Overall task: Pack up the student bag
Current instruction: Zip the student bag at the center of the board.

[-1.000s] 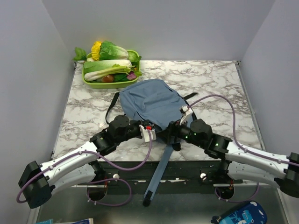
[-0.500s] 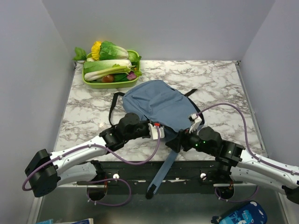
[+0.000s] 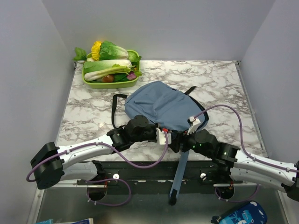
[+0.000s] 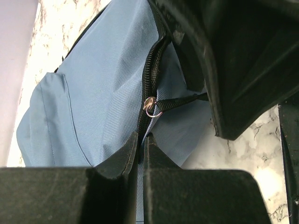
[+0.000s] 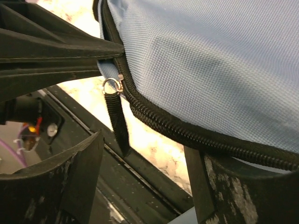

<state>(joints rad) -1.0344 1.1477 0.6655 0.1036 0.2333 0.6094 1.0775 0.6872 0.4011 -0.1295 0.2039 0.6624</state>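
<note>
The desk (image 3: pixel 219 79) is a white slab veined with grey like marble, closed in by plain pale lilac-grey walls (image 3: pixel 163 28) on the left, far and right sides. A black frame (image 3: pixel 140 170) runs along its near edge, where both arms are bolted. In the far left corner stands a green tray (image 3: pixel 100 85) heaped with vegetables (image 3: pixel 110 63), leafy greens and something yellow among them. The bag (image 3: pixel 159 105), soft dusty-blue fabric, lies about the middle of the desk, nearer the front than the back and close to the tray. A black strap (image 3: pixel 114 109) loops out on the marble to its left, and a long blue strap (image 3: pixel 180 175) hangs from its front over the near edge of the desk. Both arms reach in to the bag's near side and meet there. The left fingers (image 4: pixel 133 149) are clenched almost together on the blue fabric just beside the black zipper (image 4: pixel 150 74), below the small metal ring (image 4: pixel 150 106) of the slider. From that ring a black pull tab (image 5: pixel 117 121) dangles freely in the gap between the right fingers (image 5: pixel 84 163), which stand wide apart with nothing in them, just below the zipper line. Down beyond the desk's near right corner, on a lower level, lies a blue printed pouch (image 3: pixel 243 214).
</note>
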